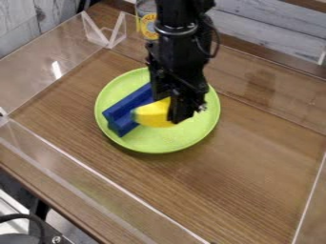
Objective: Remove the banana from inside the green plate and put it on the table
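A round lime-green plate (192, 138) sits mid-table on the brown wood-grain table (242, 186). My black gripper (173, 111) reaches down from above and is shut on the yellow banana (152, 114), which hangs slightly above the plate's floor, over its middle. The gripper's fingers cover the banana's right part. A blue ridged block (125, 107) lies in the plate's left half, just left of the banana.
Clear acrylic walls (76, 176) run around the table's edges, with a clear stand at the back left (105, 33). Bare wood surrounds the plate on all sides.
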`<state>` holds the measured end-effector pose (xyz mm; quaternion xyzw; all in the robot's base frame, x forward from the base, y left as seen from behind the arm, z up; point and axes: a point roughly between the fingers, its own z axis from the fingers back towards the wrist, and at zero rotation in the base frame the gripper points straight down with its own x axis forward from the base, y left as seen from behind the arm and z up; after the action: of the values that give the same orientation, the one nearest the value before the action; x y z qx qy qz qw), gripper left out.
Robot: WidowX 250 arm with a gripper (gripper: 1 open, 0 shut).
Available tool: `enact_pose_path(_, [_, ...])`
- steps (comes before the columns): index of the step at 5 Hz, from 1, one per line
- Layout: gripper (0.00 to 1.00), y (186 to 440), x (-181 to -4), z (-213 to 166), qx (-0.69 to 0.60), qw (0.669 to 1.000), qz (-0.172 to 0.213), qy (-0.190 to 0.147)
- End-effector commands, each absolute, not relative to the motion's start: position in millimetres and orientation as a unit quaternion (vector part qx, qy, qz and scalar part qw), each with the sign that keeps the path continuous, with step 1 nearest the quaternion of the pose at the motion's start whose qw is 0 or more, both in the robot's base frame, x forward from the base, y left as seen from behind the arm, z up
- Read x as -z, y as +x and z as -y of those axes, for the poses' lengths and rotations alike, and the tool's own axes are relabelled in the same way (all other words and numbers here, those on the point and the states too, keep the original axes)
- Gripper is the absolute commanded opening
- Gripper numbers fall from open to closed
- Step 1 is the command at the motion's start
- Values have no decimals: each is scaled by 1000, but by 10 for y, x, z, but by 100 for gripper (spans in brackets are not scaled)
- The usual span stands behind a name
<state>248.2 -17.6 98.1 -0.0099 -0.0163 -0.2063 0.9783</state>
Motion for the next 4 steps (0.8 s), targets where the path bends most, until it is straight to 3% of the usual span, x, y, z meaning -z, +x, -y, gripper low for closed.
enact_pose_path(1, [0, 2567, -1215, 263, 196, 979, 61, -5])
enact_pose_path(4, [0, 2559, -1228, 525, 175, 981, 81, -15])
